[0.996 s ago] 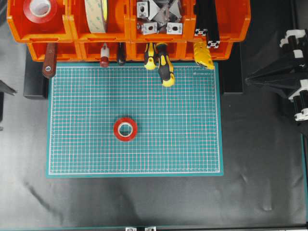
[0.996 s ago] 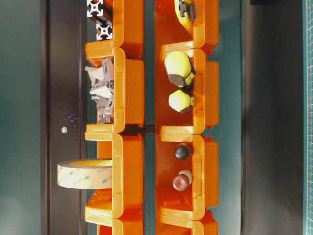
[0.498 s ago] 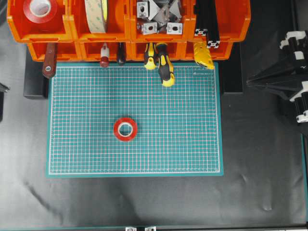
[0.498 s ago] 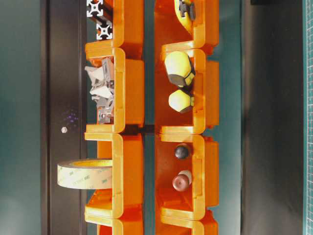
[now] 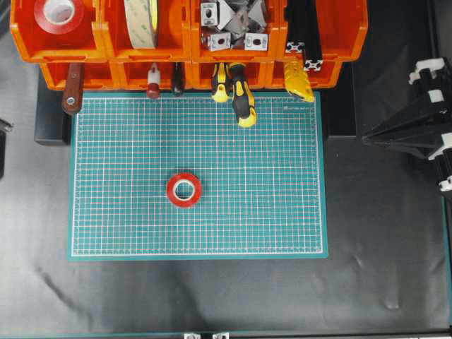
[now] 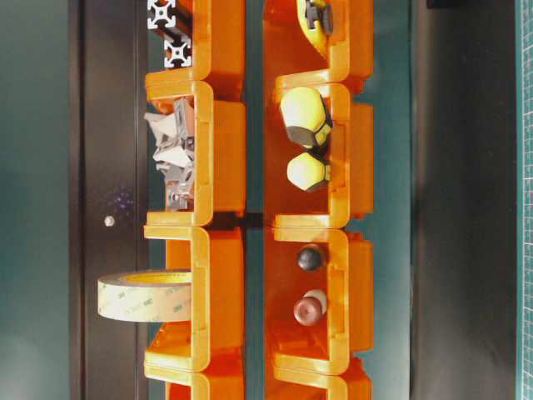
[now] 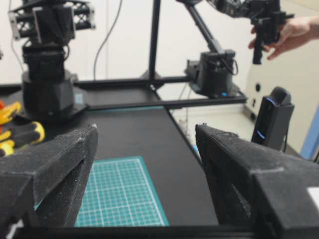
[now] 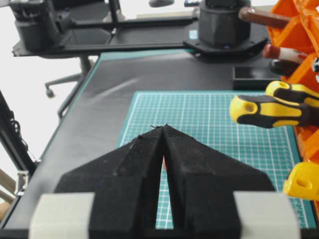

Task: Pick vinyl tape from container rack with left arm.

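A red vinyl tape roll [image 5: 184, 189] with a white core lies flat on the green cutting mat [image 5: 268, 212], left of its middle. A second, larger red roll [image 5: 58, 14] lies in the top-left bin of the orange container rack [image 5: 189, 42]. Only a sliver of the left arm [image 5: 3, 126] shows at the overhead view's left edge. My left gripper [image 7: 144, 149] is wide open and empty, looking over the mat's corner. My right gripper [image 5: 367, 138] is shut and empty at the right of the mat; in its wrist view [image 8: 163, 127] a sliver of red tape shows between the fingers.
A cream-beige tape roll [image 5: 141, 18] stands in the second top bin, also in the table-level view [image 6: 141, 296]. Metal brackets [image 5: 229, 21] and black profiles [image 5: 304, 35] fill other bins. Yellow-black screwdrivers [image 5: 240, 95] and other tool handles stick out of the lower tier over the mat's far edge.
The right arm has slid toward the front of the table. The left arm's visible sliver has drawn a little further off the left edge. The tape rolls have not moved.
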You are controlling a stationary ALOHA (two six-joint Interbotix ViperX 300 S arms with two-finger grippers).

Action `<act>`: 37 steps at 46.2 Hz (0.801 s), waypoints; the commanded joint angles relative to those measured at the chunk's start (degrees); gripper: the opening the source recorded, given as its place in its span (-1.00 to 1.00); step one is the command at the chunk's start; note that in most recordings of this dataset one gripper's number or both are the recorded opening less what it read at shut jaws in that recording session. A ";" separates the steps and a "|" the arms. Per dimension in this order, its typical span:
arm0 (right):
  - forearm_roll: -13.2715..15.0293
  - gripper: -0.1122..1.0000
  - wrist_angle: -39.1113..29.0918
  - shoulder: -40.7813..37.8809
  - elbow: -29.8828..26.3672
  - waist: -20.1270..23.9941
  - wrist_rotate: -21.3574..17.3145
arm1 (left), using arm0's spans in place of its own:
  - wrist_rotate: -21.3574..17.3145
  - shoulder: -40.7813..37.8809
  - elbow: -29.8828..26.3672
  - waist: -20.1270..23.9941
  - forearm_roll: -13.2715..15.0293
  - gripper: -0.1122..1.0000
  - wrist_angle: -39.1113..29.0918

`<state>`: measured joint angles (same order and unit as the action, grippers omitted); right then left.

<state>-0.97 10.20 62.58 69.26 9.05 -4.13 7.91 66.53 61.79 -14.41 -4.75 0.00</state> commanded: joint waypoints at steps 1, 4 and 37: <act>0.09 -0.81 1.41 -0.35 -1.85 0.09 0.26 | -0.35 -0.79 -0.18 0.18 0.00 0.57 -0.70; 0.09 -0.81 1.14 -0.35 -1.85 0.09 0.26 | -0.09 -0.97 0.44 0.18 0.00 0.57 -2.11; 0.09 -0.81 1.58 -0.35 -1.41 0.09 -0.26 | 0.35 0.09 1.58 0.26 0.00 0.57 -11.95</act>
<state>-0.97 10.81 62.58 69.26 9.05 -4.31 8.17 67.06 64.07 -14.41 -4.75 -12.30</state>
